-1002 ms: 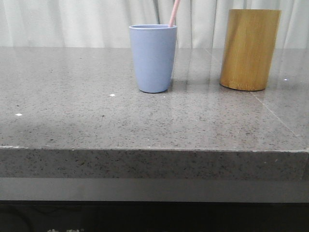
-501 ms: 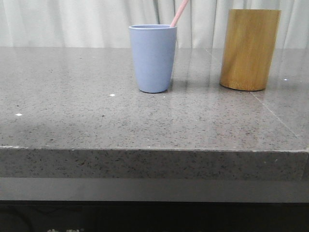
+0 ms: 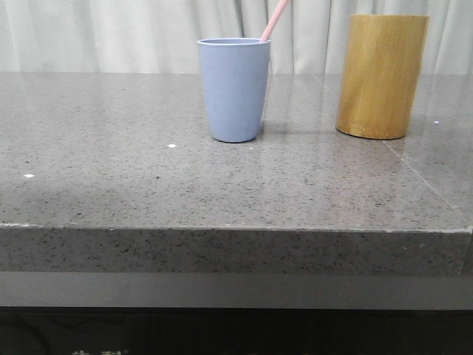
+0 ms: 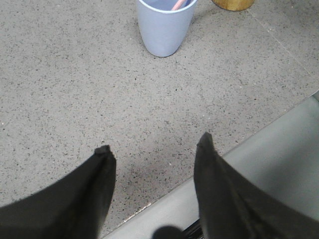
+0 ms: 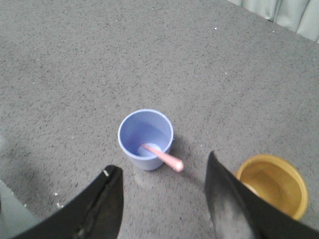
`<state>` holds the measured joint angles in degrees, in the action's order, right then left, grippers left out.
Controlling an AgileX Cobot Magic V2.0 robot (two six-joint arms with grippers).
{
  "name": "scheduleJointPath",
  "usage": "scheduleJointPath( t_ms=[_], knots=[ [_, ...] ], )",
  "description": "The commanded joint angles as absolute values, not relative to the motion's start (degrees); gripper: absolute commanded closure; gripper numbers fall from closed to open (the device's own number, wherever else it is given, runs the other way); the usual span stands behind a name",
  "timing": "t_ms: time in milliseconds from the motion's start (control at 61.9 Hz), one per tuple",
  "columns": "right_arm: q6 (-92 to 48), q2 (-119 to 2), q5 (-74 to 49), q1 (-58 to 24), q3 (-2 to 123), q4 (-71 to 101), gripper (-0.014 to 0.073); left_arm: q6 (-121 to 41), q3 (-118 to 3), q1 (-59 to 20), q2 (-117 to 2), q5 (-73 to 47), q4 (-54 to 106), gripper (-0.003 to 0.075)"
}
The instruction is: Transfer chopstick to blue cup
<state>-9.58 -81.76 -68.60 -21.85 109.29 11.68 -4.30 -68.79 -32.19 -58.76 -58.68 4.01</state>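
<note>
Now I see the thin, light, stiff chopstick leaning inside the blue cup on the worktop, and if I grab it, I pinch its top end; both pincers are spread and hold nothing.

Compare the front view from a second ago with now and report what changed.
The chopstick tilted further to the right inside the blue cup: a second ago it was leaning less, and now it leans to the right against the rim, as it already did half a second ago. The right gripper is open above the cup, holding nothing. The blue cup, the bamboo cylinder and the table stayed where they were.
</note>
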Motion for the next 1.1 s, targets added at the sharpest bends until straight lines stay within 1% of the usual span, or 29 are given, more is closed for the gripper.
scheduleJointPath(
  t_ms=[0, 275, 533, 695, 905, 969, 1002, 1083],
  knots=[
    [-10.3, -75.5, -63.9, -21.7, 105.0, 11.4, 0.0191, -3.8, -70.0, -32.5, -57.9, -54.8, 4.7, 0.0353],
    [-9.6, -60.8, -55.7, -21.7, 83.1, 11.3, 0.0191, -3.8, -70.0, -32.5, -57.9, -54.8, 4.7, 0.0353],
    [-8.4, -46.4, -44.0, -21.7, 62.9, 10.0, 0.0191, -3.8, -70.0, -32.5, -57.9, -54.6, 4.7, 0.0353],
    [-4.1, -42.0, -43.8, -21.7, 57.0, 6.7, 0.0191, -3.8, -70.0, -32.5, -57.9, -54.6, 4.7, 0.0353],
    [-4.1, -41.9, -44.5, -21.7, 56.3, 6.6, 0.0193, -3.8, -70.0, -32.5, -57.9, -54.5, 4.7, 0.0358],
    [-4.1, -41.9, -44.5, -21.7, 56.3, 6.6, 0.0238, -3.8, -70.0, -32.5, -57.9, -54.5, 4.7, 0.0403],
    [-4.1, -41.9, -44.5, -21.7, 56.3, 6.6, 0.0274, -3.8, -70.0, -32.5, -57.9, -54.5, 4.7, 0.0441],
    [-4.1, -41.9, -44.5, -21.7, 56.3, 6.6, 0.0410, -3.8, -70.0, -32.5, -57.9, -54.5, 4.7, 0.0540]
  ],
)
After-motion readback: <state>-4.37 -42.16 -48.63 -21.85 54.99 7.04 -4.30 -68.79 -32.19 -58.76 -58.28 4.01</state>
